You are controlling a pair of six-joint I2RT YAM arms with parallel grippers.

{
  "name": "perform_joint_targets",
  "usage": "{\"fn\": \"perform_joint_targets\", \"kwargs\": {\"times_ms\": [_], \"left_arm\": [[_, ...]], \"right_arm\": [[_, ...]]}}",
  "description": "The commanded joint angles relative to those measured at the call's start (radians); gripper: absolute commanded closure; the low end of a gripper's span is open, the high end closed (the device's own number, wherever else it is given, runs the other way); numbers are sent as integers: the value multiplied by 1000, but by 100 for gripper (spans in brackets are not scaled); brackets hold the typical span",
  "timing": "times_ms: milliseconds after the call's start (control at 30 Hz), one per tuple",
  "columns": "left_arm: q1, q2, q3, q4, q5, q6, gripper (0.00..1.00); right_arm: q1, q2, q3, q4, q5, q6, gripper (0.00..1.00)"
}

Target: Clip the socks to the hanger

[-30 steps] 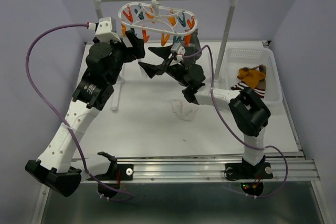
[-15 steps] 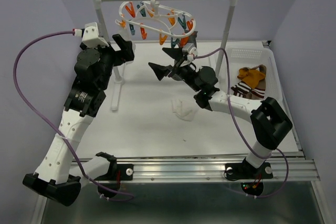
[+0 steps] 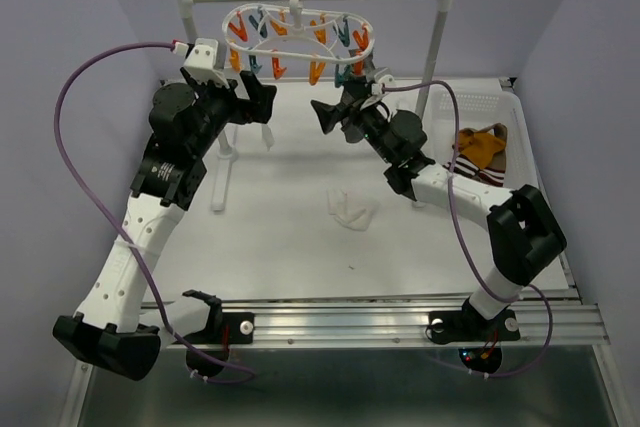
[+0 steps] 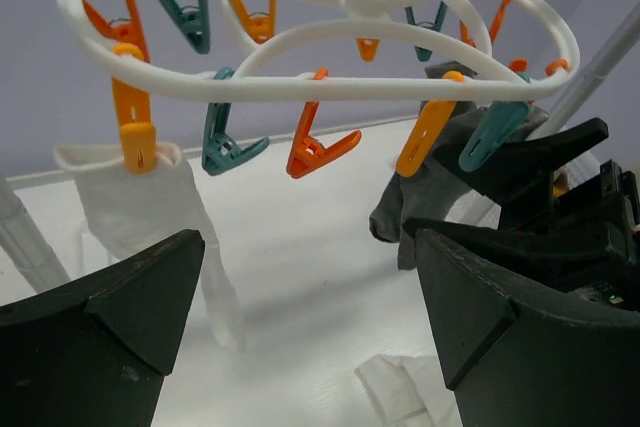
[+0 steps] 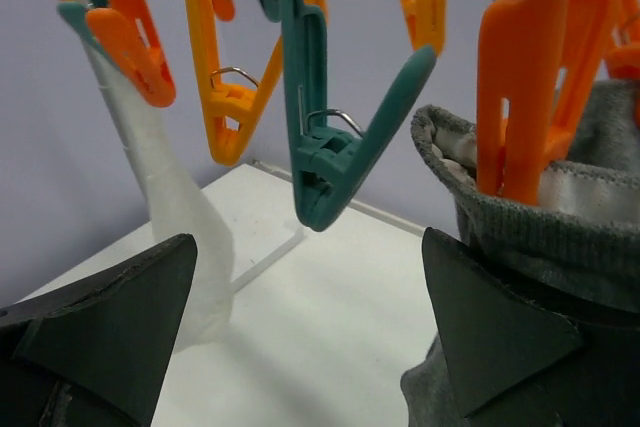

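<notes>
white and crumpled, a loose sock [image 3: 350,209] lies on the table [image 3: 280,237] nearest the arm bases. beyond it the left gripper [image 3: 255,99] and right gripper [image 3: 335,113] hang with jaws spread wide, holding nothing, just under the hanger [image 3: 300,35]. a white sock [image 4: 140,197] and a grey sock [image 5: 540,247] dangle from its clips. farther right, what look like more socks [image 3: 480,147] sit in the basket [image 3: 470,102].

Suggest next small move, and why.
Probably move the right gripper toward the grey sock on the hanger. It and the left gripper are open and empty, the grey sock and a white sock hang clipped, and the hanger has free clips.
</notes>
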Motion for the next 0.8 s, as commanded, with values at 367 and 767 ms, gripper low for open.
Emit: {"fn": "perform_joint_targets", "kwargs": {"times_ms": [367,767], "left_arm": [[7,94,31,138,270,288,1],[9,207,118,166,238,271,1]], "right_arm": [[-52,-94,96,-112,-33,-60,4],[-61,-90,130,-136,15,-143,4]]}}
